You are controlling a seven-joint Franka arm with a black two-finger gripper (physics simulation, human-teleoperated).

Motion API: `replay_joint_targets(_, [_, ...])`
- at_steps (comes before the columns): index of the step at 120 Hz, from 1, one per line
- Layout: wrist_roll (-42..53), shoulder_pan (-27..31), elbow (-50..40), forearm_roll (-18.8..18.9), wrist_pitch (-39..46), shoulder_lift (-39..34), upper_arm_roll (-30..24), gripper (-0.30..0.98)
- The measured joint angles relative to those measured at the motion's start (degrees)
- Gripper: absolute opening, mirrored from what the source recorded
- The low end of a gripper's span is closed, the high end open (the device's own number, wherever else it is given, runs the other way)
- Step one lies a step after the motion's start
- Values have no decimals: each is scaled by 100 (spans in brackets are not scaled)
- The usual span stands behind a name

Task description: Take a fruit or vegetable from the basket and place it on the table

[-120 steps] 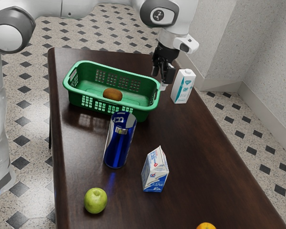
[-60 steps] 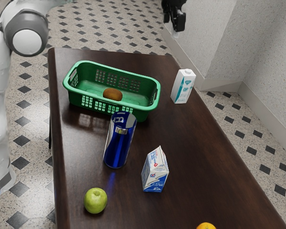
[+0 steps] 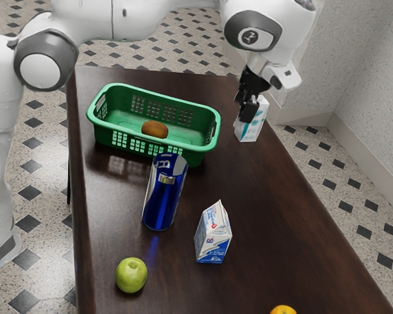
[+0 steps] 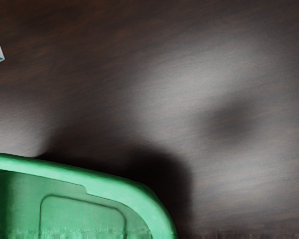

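While a kiwi (image 3: 154, 129) sat inside the basket (image 3: 196, 156), the gripper (image 3: 246, 111) hung off its end, whether open or clenched unclear.

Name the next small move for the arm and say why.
I'd probably ease my gripper toward the exterior view's left, above the brown fruit: the fruit lies in the basket, while the gripper appears past the basket's end, near the white carton.
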Motion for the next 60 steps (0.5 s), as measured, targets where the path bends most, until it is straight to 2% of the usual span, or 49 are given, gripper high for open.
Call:
replay_joint_targets(7, [119,139,-190,-20,-58,-53,39,69])
replay_joint_targets(15, [242,326,-604,-261,-142,-264,210,69])
replay_joint_targets(28, [408,447,-2578,-480,191,-1489,431,69])
replay_joint_targets(36, [498,296,-3430,-541,497,-2038,728,69])
replay_joint_targets(52, [661,-154,-3926,-391,906,-2447,1545,69])
replay_joint_targets(60, [730,-237,-3977,-300,1040,-2461,1731,69])
